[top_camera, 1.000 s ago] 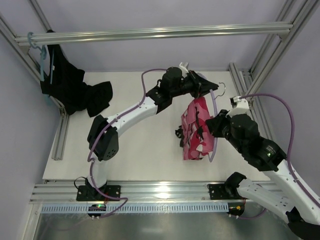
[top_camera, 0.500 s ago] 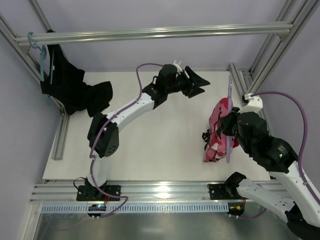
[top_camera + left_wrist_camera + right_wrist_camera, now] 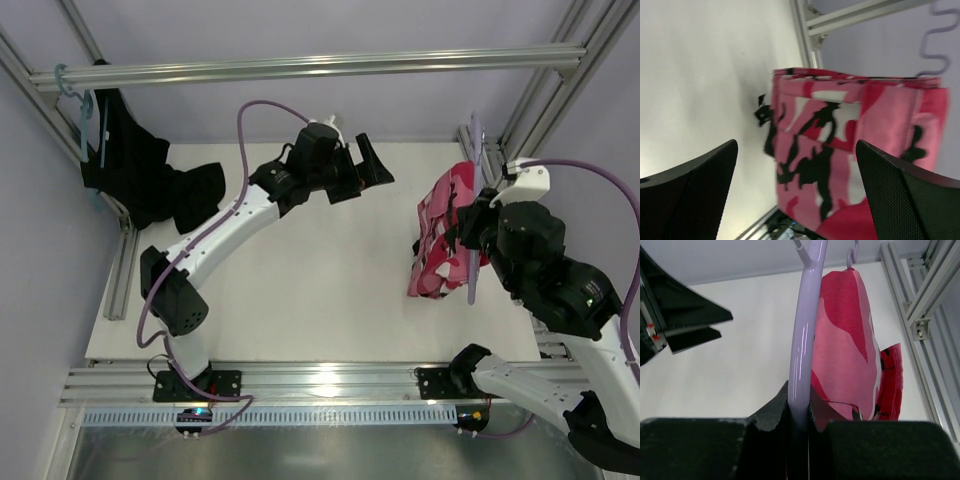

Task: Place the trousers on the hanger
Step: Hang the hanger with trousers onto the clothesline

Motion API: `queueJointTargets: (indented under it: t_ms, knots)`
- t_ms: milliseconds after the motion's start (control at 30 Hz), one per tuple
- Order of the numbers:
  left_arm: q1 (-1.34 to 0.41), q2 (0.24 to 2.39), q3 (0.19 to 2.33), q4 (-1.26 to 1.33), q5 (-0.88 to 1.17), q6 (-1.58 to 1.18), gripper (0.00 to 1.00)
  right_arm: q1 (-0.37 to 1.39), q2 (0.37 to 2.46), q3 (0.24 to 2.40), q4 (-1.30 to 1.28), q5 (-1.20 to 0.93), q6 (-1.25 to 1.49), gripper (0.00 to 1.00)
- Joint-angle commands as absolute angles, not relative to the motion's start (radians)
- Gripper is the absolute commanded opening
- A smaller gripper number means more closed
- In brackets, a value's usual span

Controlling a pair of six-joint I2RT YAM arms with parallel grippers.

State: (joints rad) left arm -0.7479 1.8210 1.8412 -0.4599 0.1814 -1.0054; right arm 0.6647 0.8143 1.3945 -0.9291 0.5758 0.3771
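Note:
The trousers (image 3: pixel 438 236), in pink, crimson, white and black camouflage, hang folded over the pale lilac hanger (image 3: pixel 473 262) at the right side of the table. My right gripper (image 3: pixel 474 226) is shut on the hanger's bar (image 3: pixel 807 315) and holds it up off the table. In the right wrist view the trousers (image 3: pixel 845 340) drape just right of the bar, beside my right gripper (image 3: pixel 800 410). My left gripper (image 3: pixel 365 184) stands open and holds nothing, well left of the trousers and apart from them. The left wrist view looks between the jaws of my left gripper (image 3: pixel 796 145) at the trousers (image 3: pixel 840 150) beyond.
A plain black garment (image 3: pixel 140 175) hangs from a teal hanger (image 3: pixel 75 95) on the frame's back-left corner and spills onto the table. Aluminium rails (image 3: pixel 300 65) cross the back, with uprights (image 3: pixel 480 150) close behind the held hanger. The white table (image 3: pixel 300 280) lies between the arms.
My left gripper has opened, let go of the trousers and drawn back to the left. My right arm has carried the hanger and trousers to the right and toward the back.

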Motion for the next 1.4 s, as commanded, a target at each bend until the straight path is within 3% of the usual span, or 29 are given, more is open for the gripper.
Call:
queueJointTargets:
  t_ms: [0, 133, 400, 633, 767, 967, 1367]
  knots:
    - [-0.768, 1.738, 1.861, -0.684, 0.013, -0.794, 1.00, 0.637, 0.837, 1.538, -0.795, 0.640, 0.244, 0.04]
    - [-0.785, 1.674, 1.835, -0.790, -0.115, -0.697, 1.00, 0.565, 0.922, 1.647, -0.831, 0.565, 0.216, 0.04]
    - [-0.802, 1.522, 1.677, -0.799, -0.075, -0.595, 1.00, 0.299, 1.081, 1.874, -0.847, 0.243, 0.164, 0.04]
    - [-0.821, 1.402, 1.461, -0.680, -0.009, -0.609, 1.00, -0.182, 1.190, 1.954, -0.822, -0.249, 0.193, 0.04]
    - [-0.821, 1.378, 1.413, -0.663, -0.034, -0.583, 1.00, -0.311, 1.265, 2.021, -0.811, -0.424, 0.218, 0.04]
    - [-0.822, 1.367, 1.402, -0.634, 0.058, -0.555, 1.00, -0.446, 1.275, 1.994, -0.701, -0.567, 0.279, 0.04]
    - [-0.821, 1.396, 1.361, -0.574, 0.172, -0.554, 1.00, -0.518, 1.373, 1.992, -0.541, -0.729, 0.382, 0.04]
